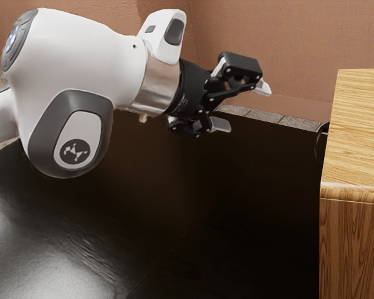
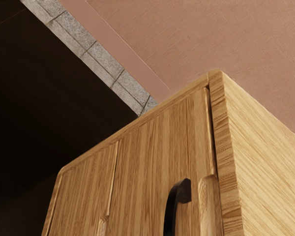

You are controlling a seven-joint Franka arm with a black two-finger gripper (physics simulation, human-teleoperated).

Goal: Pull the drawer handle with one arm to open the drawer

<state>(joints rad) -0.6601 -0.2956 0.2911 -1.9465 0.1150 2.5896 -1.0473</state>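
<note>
Tool (image 1: pixel 242 106) hangs in mid-air above the dark worktop (image 1: pixel 112 249), fingers spread wide with nothing between them. Handle (image 1: pixel 320 140) lies toward the exterior view's right and a little lower than the tool, well apart from it, on the cabinet (image 1: pixel 355 156) face that looks back at the arm. It shows as a thin dark arc standing off the wood; its long axis looks upright, though only a sliver is visible there. Wrist view shows the handle's rounded end on the drawer (image 2: pixel 157 147) front, near the cabinet's corner edge. The drawer front sits flush with the panels around it, so I judge it is not yet pulled. Its contents are hidden. Next move likely calls for travel toward the cabinet face, with the fingers set across the bar rather than along it.
</note>
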